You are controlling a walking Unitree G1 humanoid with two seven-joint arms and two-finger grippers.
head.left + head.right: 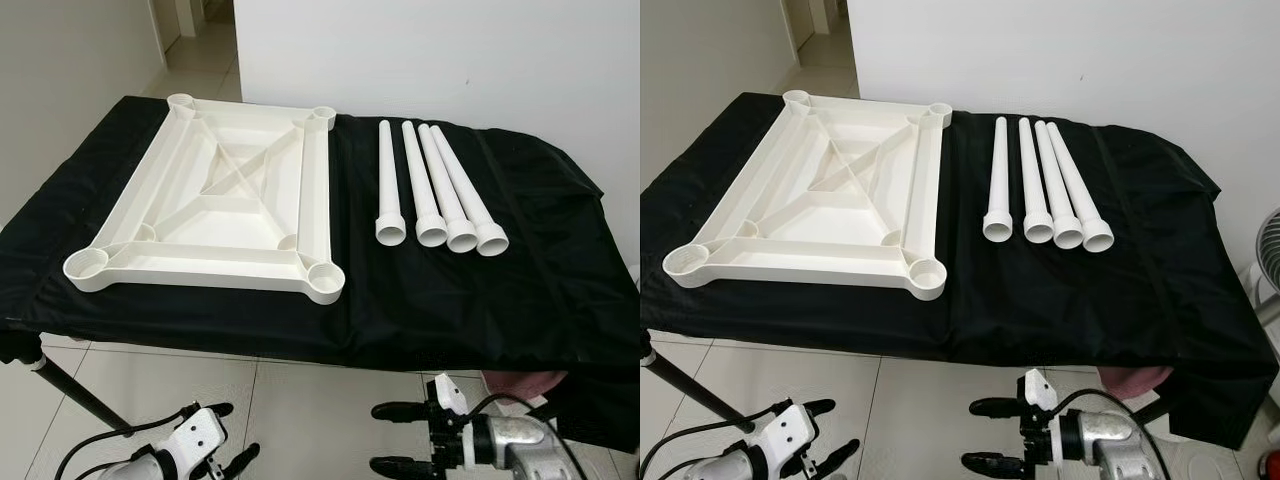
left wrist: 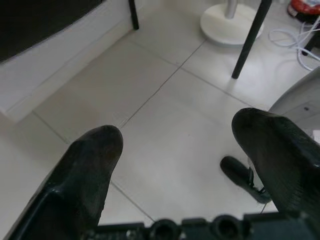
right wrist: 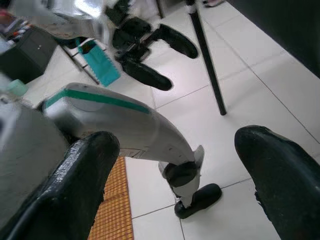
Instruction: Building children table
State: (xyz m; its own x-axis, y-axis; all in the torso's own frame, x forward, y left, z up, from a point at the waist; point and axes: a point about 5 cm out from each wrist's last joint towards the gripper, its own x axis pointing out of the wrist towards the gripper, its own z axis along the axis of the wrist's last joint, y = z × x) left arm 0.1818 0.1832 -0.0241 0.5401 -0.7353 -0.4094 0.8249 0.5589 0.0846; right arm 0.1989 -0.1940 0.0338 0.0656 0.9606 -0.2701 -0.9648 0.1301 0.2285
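Nearest to you, low in the head views, hang both arms over the tiled floor (image 1: 300, 400). At left you see the left end effector (image 1: 232, 438), its two black fingers spread apart and holding nothing. At right, the right end effector (image 1: 398, 438) likewise hangs released, its fingers parted one above the other.

Beyond them stands the desk (image 1: 400, 310), draped in a black cloth. On its left half lies the white table top (image 1: 215, 200), upside down, so you see its crossed ribs and a round socket at each corner. To its right, well apart from it, lie four white legs (image 1: 435, 190) side by side, nearly touching, their wider open ends toward you.

Views compared: the right eye view adds a fan guard (image 1: 1268, 250) at the far right edge. The left wrist view shows you the parted fingers (image 2: 90, 170) above floor tiles, a round white stand base (image 2: 232, 22) and a black desk leg (image 2: 250, 37). The right wrist view shows its spread fingers (image 3: 85, 175), the robot's silver lower leg with a green band (image 3: 105, 107), and an orange mat (image 3: 112, 210).

No legible writing can be made out.
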